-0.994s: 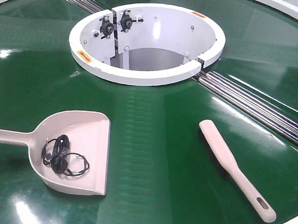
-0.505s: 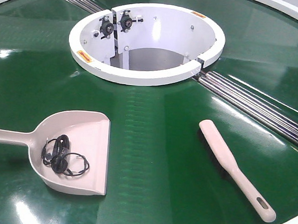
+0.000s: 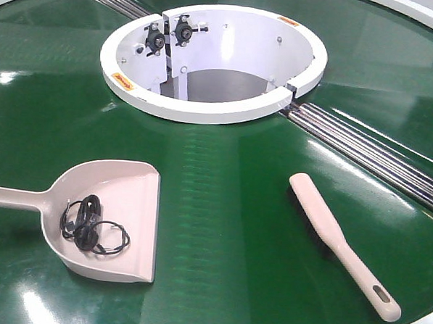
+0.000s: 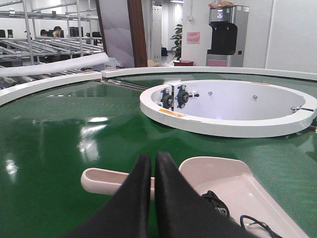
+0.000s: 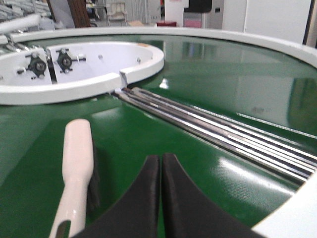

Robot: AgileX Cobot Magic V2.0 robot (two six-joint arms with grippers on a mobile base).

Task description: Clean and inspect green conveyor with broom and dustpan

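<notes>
Lying in the lower left of the front view, the dustpan is already carrying a tangle of black cord, so the sweeping seems largely done; by my reckoning the debris is gathered and what is left is checking over the green conveyor, which is showing no other litter here. The broom is resting loose at the lower right, near the silver rails and touched by nothing. The white hub ring is sitting at upper centre. The left claw is hanging pinched together and empty, just in front of the dustpan handle. The right claw is likewise pressed closed, holding nothing, beside the broom.
</notes>
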